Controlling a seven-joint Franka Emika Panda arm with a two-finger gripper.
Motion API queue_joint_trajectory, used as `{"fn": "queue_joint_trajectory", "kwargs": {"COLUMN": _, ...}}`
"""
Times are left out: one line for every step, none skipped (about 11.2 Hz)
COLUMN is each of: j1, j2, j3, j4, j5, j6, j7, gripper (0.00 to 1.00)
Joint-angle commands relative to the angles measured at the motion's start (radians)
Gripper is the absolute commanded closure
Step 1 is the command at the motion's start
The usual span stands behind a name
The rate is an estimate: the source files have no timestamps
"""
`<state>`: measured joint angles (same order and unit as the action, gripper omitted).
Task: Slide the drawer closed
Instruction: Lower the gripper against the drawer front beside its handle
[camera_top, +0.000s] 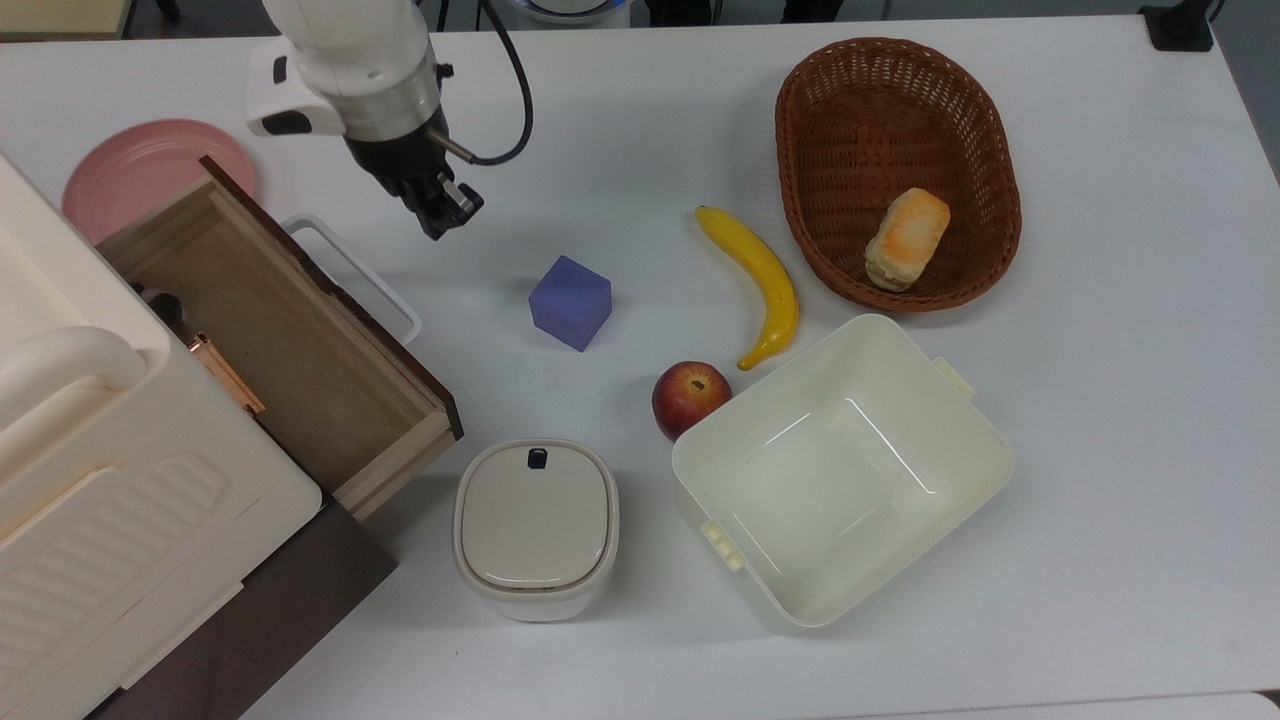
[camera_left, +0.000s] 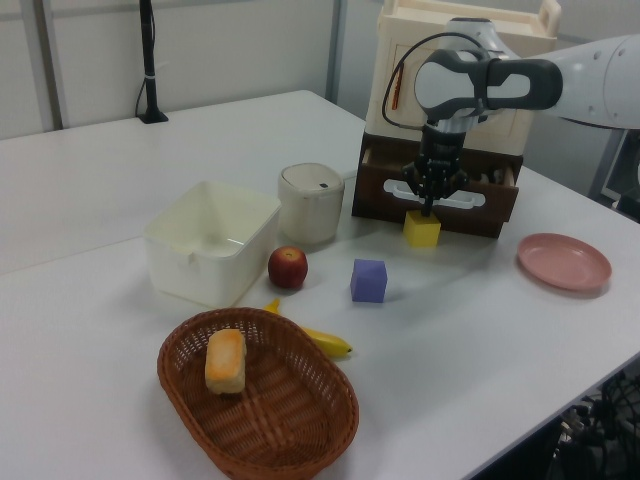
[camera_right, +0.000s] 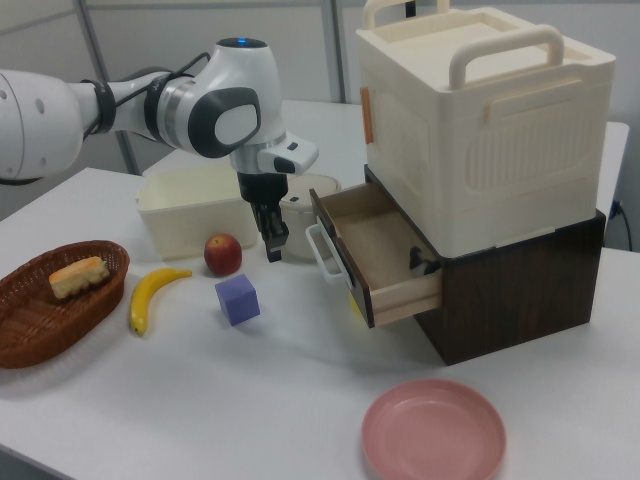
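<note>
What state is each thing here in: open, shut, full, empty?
drawer: pulled open, not yet pushed in.
gripper: shut, holding nothing, above the table near the drawer's white handle.
lidded container: lid on.
cream tub: open, empty.
basket: holds one bread roll.
pink plate: empty.

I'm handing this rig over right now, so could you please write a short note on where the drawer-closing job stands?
Gripper: fingers look closed, holding nothing, hovering in front of the drawer's white handle, no contact visible.
Drawer: pulled well out of the cream cabinet.
A yellow cube sits on the table just in front of the drawer in the left view.
Done: approach only.
Left: reach the drawer front and push it fully in.
</note>
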<state>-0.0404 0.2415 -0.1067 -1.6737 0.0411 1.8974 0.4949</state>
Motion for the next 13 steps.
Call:
{"fn": "queue_joint_trajectory", "kwargs": {"j1": 0.005, "j2": 0.015, "j3": -0.008, "j4": 0.002, "j5": 0.011, "j6": 0.058, "j7": 0.021, "gripper": 1.0}}
{"fn": "queue_joint_trajectory", "kwargs": {"j1": 0.004, "j2": 0.016, "j3": -0.01, "j4": 0.002, "j5": 0.007, "j6": 0.077, "j7": 0.016, "gripper": 1.0}}
{"fn": "queue_joint_trajectory", "kwargs": {"j1": -0.009, "j2": 0.025, "j3": -0.01, "j4": 0.002, "j5": 0.003, "j6": 0.092, "j7": 0.01, "gripper": 1.0}}
{"fn": "queue_joint_trajectory", "kwargs": {"j1": -0.016, "j2": 0.044, "j3": -0.01, "j4": 0.032, "j5": 0.005, "j6": 0.104, "j7": -0.001, "gripper": 1.0}}
{"fn": "queue_joint_trajectory", "kwargs": {"j1": -0.021, "j2": 0.062, "j3": -0.013, "j4": 0.051, "j5": 0.005, "j6": 0.106, "j7": -0.009, "gripper": 1.0}}
{"fn": "queue_joint_trajectory", "kwargs": {"j1": -0.026, "j2": 0.079, "j3": -0.018, "j4": 0.054, "j5": 0.003, "j6": 0.107, "j7": -0.013, "gripper": 1.0}}
{"fn": "queue_joint_trajectory", "kwargs": {"j1": -0.036, "j2": 0.093, "j3": -0.018, "j4": 0.064, "j5": 0.005, "j6": 0.111, "j7": -0.027, "gripper": 1.0}}
{"fn": "queue_joint_trajectory", "kwargs": {"j1": -0.039, "j2": 0.105, "j3": -0.018, "j4": 0.08, "j5": 0.005, "j6": 0.12, "j7": -0.027, "gripper": 1.0}}
{"fn": "queue_joint_trajectory", "kwargs": {"j1": -0.052, "j2": 0.114, "j3": -0.021, "j4": 0.081, "j5": 0.005, "j6": 0.121, "j7": -0.027, "gripper": 1.0}}
{"fn": "queue_joint_trajectory", "kwargs": {"j1": -0.067, "j2": 0.13, "j3": -0.019, "j4": 0.109, "j5": 0.005, "j6": 0.121, "j7": -0.027, "gripper": 1.0}}
{"fn": "queue_joint_trajectory", "kwargs": {"j1": -0.067, "j2": 0.133, "j3": -0.021, "j4": 0.117, "j5": 0.005, "j6": 0.12, "j7": -0.027, "gripper": 1.0}}
{"fn": "queue_joint_trajectory", "kwargs": {"j1": -0.068, "j2": 0.133, "j3": -0.021, "j4": 0.118, "j5": 0.006, "j6": 0.121, "j7": -0.027, "gripper": 1.0}}
{"fn": "queue_joint_trajectory", "kwargs": {"j1": -0.073, "j2": 0.133, "j3": -0.021, "j4": 0.118, "j5": 0.006, "j6": 0.121, "j7": -0.027, "gripper": 1.0}}
